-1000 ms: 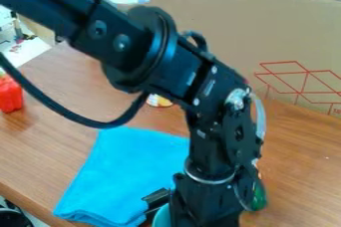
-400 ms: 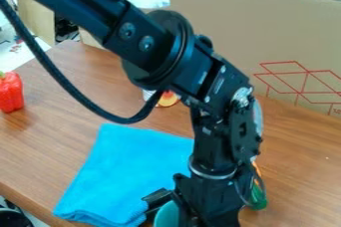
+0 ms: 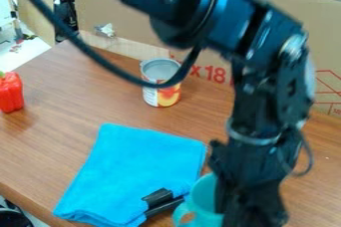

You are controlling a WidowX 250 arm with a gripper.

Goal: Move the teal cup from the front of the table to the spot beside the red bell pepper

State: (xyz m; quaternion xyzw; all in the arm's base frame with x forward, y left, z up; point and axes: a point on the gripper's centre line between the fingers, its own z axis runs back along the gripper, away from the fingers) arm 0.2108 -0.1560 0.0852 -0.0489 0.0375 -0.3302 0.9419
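Note:
At the lower right of the camera view, the black gripper hangs down with its lower end close to the bottom edge. It is shut on a teal cup, whose rim and small looped handle show on its left side. The far part of the cup is hidden behind the gripper. A folded bright blue cloth lies flat to the left of the cup. On the cloth's lower right corner rests a black handle-like object, its length pointing toward the cup.
An open tin can stands on the wooden table behind the cloth. A red toy pepper is at the left edge. A cardboard wall closes off the back.
The gripper has moved right and upward in the view, and the teal cup has shifted with it, showing its handle. The can has come into fuller view; the green object beside the gripper is now hidden.

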